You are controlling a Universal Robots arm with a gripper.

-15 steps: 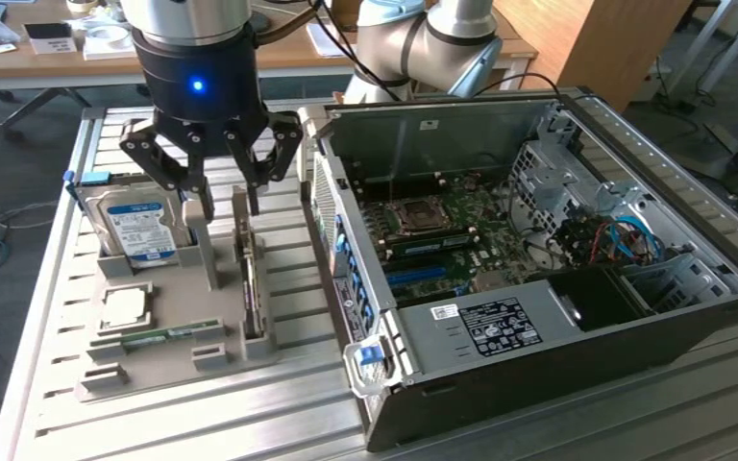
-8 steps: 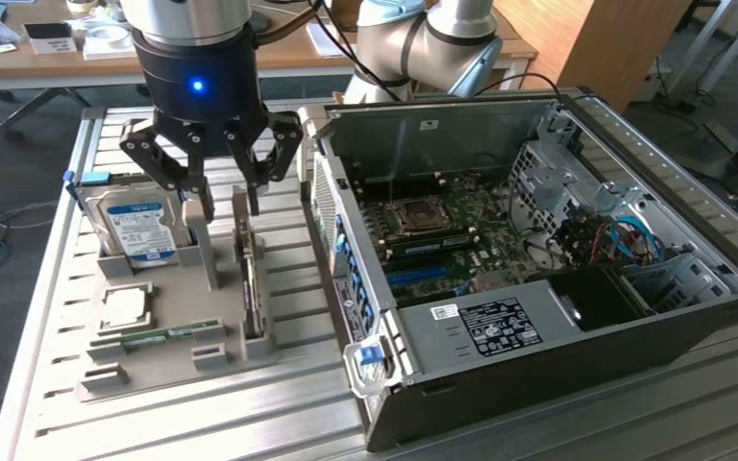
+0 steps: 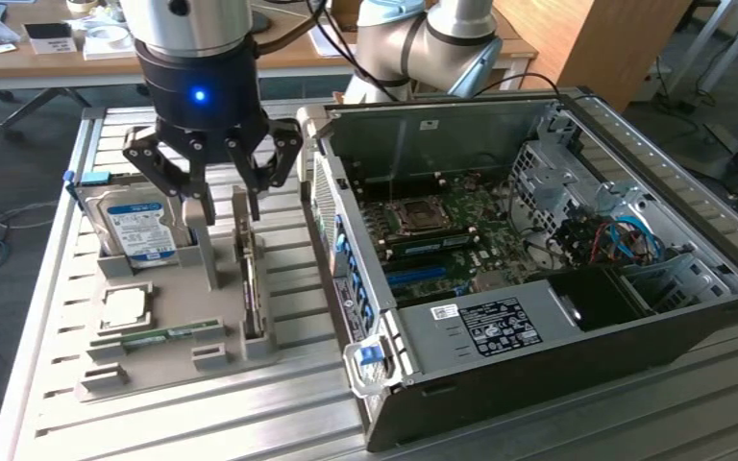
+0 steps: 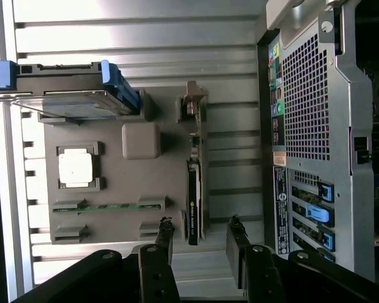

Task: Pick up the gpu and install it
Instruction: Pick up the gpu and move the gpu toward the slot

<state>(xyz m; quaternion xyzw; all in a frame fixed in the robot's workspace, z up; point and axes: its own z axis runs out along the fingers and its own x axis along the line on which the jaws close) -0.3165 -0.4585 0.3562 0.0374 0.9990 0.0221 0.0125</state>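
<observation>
The gpu (image 3: 251, 274) stands on its long edge in a slot of the grey holder tray (image 3: 164, 370), beside the computer case. In the wrist view the gpu (image 4: 194, 189) shows edge-on as a thin dark strip, with its metal bracket end (image 4: 192, 101) farther off. My gripper (image 3: 224, 211) hangs open above the tray's far part, over the gpu, with nothing gripped between its fingers. Both black fingertips (image 4: 165, 232) reach in from the edge of the wrist view, and the gripper (image 4: 201, 232) straddles the card's near end from above without touching it.
The open computer case (image 3: 676, 327) lies on its side at the exterior view's right, motherboard (image 3: 453, 226) with blue slots (image 3: 418, 279) exposed. On the tray are a blue-labelled hard drive (image 3: 138, 226), a processor chip (image 3: 126, 307) and a memory stick (image 3: 158, 336). The slatted metal table (image 3: 215, 423) carries everything.
</observation>
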